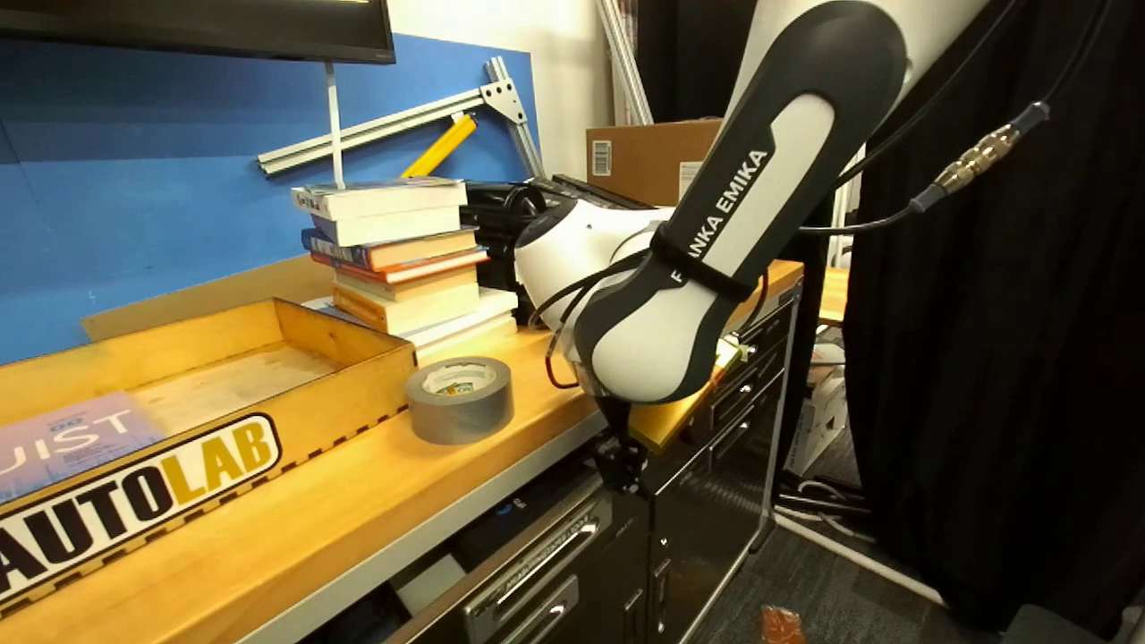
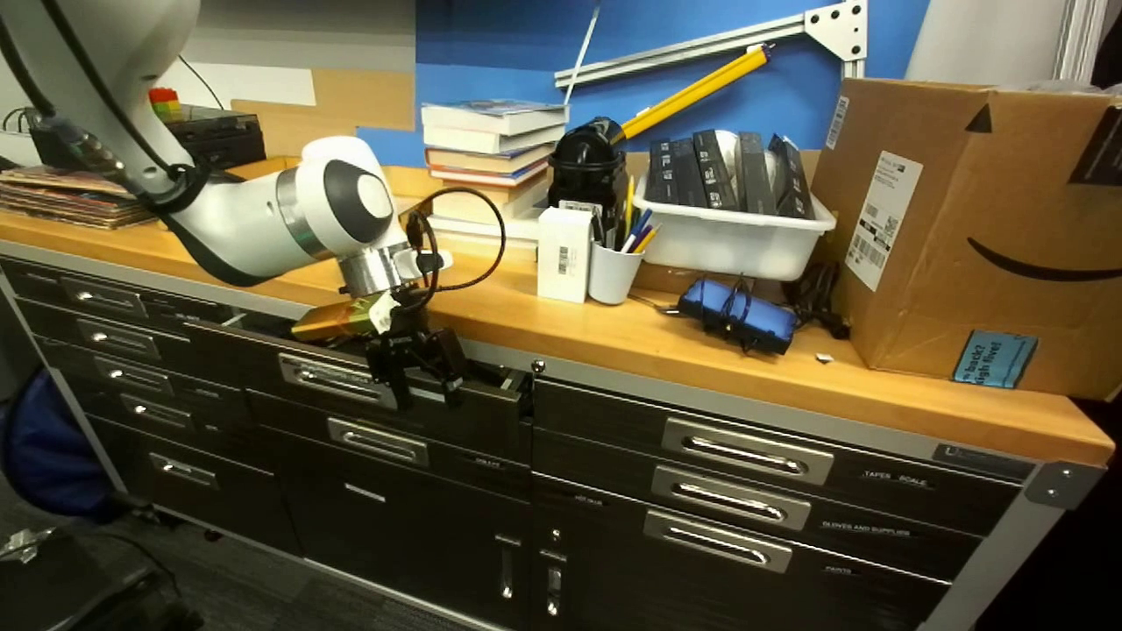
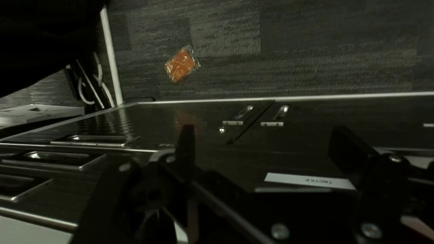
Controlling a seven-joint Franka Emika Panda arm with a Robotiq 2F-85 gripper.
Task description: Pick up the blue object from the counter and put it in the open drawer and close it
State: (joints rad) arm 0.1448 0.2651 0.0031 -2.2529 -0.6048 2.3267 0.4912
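Note:
The drawer (image 2: pixel 478 405) is partly open under the counter (image 2: pixel 491 320), and both show in both exterior views. My gripper (image 2: pixel 427 394) is close to the drawer's front, to the right of its handle, with its fingers pointing down. It also shows in an exterior view (image 1: pixel 629 474). In the wrist view my gripper (image 3: pixel 268 145) is open, with nothing between its fingers. The blue block is not clearly in view. A small blue spot (image 1: pixel 506 508) shows inside the drawer in an exterior view; I cannot tell whether it is the block.
On the counter are a grey tape roll (image 1: pixel 460 400), a wooden tray (image 1: pixel 358 367), stacked books (image 1: pixel 402 268), a pen cup (image 2: pixel 614 273), a white bin (image 2: pixel 736 237), a dark blue cable-wrapped item (image 2: pixel 736 314) and a cardboard box (image 2: pixel 964 219). An orange packet (image 3: pixel 180 65) lies on the floor.

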